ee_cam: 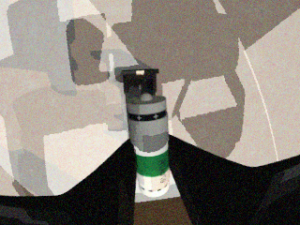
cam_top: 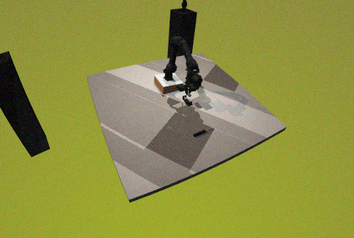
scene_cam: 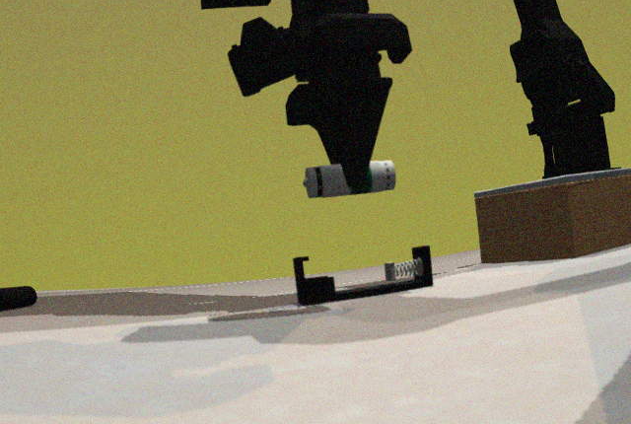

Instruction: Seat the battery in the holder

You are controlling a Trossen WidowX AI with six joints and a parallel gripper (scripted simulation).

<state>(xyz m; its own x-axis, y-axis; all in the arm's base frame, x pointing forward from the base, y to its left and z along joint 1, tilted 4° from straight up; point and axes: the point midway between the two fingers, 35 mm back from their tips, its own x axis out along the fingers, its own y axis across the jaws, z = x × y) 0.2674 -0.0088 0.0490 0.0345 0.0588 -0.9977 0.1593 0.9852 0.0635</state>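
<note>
In the exterior view the end effector [scene_cam: 356, 182] hangs in the upper middle of the frame, its dark fingers narrowing to a point and clamped on the battery [scene_cam: 331, 180]. The battery is held nearly level, slightly lower at its left end, well above the desk [scene_cam: 306, 384]. It is white with a dark ring near its left end and a green band just at the fingers; the fingers grip it a little right of its middle.

Directly below, in the lower middle of the frame, the black holder [scene_cam: 362, 284] sits on the desk. Its left end rises into a post with a small lip turned inward at the top, and its right end carries a coiled spring [scene_cam: 404, 269] against an upright wall. Battery and holder are apart, with open background between them.

At the right edge, the arm's base stands on a brown block [scene_cam: 552, 218]. At the far left edge a dark rod-like object [scene_cam: 15, 297] lies on the desk.

In the wrist view the battery [ee_cam: 149, 144] runs up the centre, green band nearest the fingers, and its far end overlaps the holder [ee_cam: 138, 78], seen end-on above it.

In the top view the end effector [cam_top: 186, 92] sits just above the holder [cam_top: 187, 101] near the desk's upper middle; the rod-like object [cam_top: 199, 133] lies lower down, well apart.
</note>
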